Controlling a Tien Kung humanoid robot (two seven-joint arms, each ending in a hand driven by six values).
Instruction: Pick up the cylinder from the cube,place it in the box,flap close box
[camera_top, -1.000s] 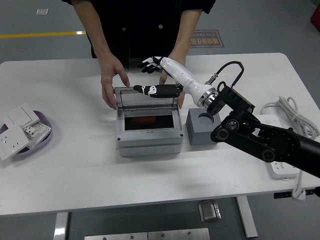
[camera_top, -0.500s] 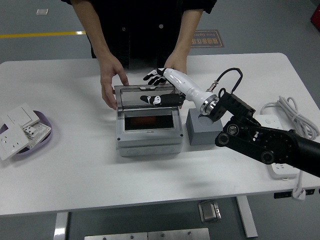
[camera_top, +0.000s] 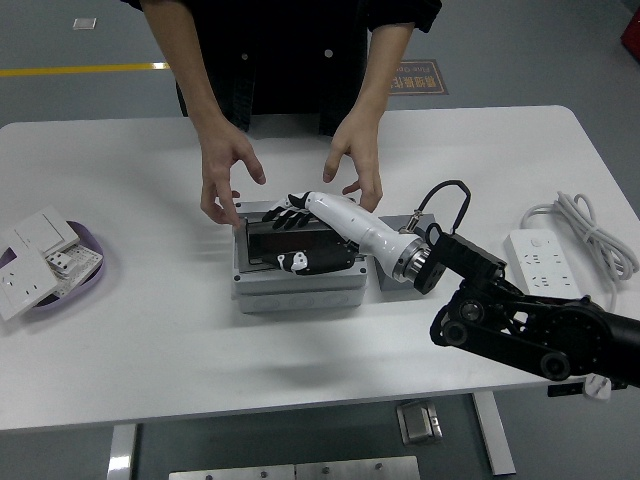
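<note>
The grey box stands at the table's middle with its dark-windowed lid folded down flat. My right hand lies on the lid with fingers spread, holding nothing. The grey cube sits right of the box, mostly hidden behind my wrist. The cylinder does not show. A person at the far side holds both hands over the box's far edge; one hand touches the far left corner with a fingertip, the other hand hovers.
A purple bowl with white switch plates sits at the left edge. A white power strip with a coiled cable lies at the right. My black forearm reaches across the table's right front.
The lid went from standing upright to lying flat. My right hand came down and toward me with it. The person's hands let go of the lid and rose.
</note>
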